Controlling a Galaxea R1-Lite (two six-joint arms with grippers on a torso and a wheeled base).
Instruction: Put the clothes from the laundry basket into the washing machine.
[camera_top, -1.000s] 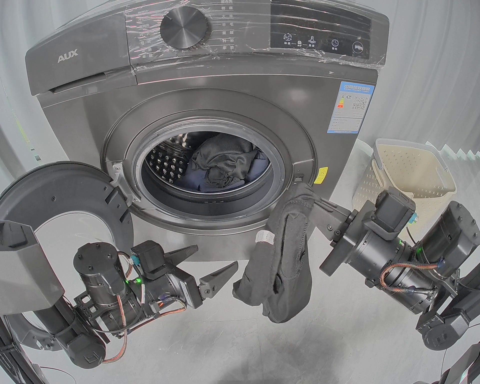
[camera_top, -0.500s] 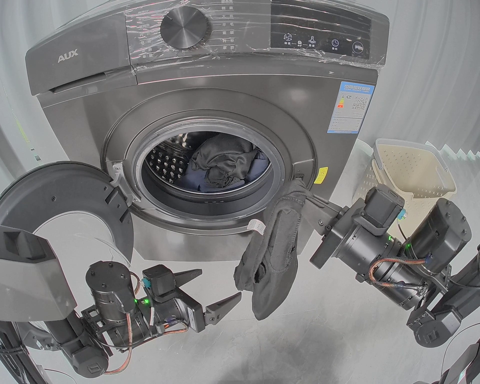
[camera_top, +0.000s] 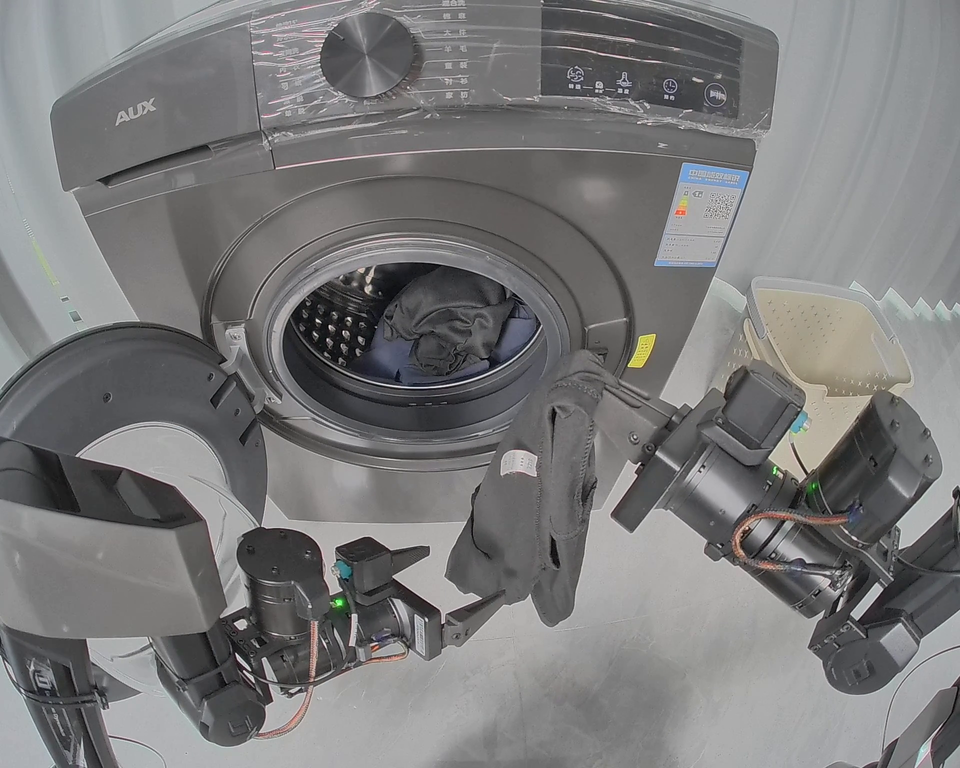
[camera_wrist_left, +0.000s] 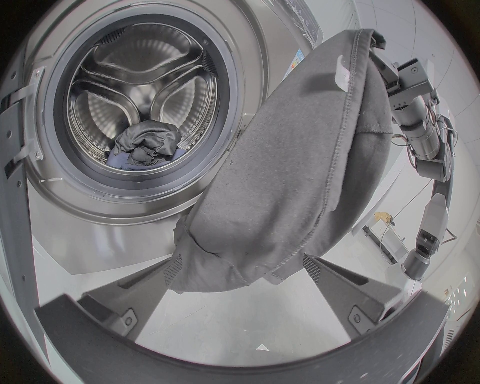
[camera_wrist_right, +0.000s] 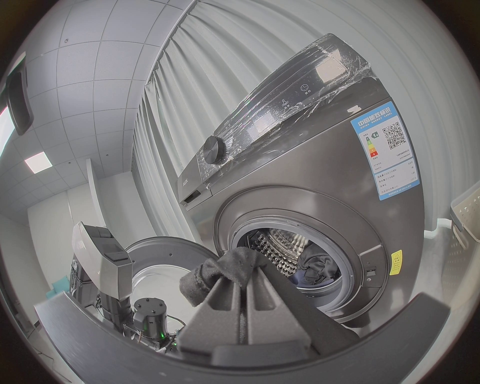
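At the near right of the drum (camera_top: 335, 320), the right gripper (camera_top: 600, 385) is clenching a dark garment (camera_top: 535, 500), which I judge needs lifting inside; the left gripper (camera_top: 462, 577) is gaping.

Pale pleated curtains (camera_wrist_right: 225, 65) meet a glossy grey floor (camera_top: 650, 690) (tiled ceiling (camera_wrist_right: 90, 65), one lit panel (camera_wrist_right: 37, 162)).

washing machine (camera_top: 440, 190): 1 | door (camera_top: 120, 395): 1 | dial (camera_top: 367, 53): 1 | laundry basket (camera_top: 835, 345): 1 | dark garment (camera_top: 530, 500) hanging outside drum (camera_top: 330, 322): 1 | black garment (camera_top: 450, 312) in drum: 1 | blue garment (camera_top: 398, 366) in drum: 1 | blue sticker (camera_top: 701, 214): 1 | yellow sticker (camera_top: 641, 350): 1
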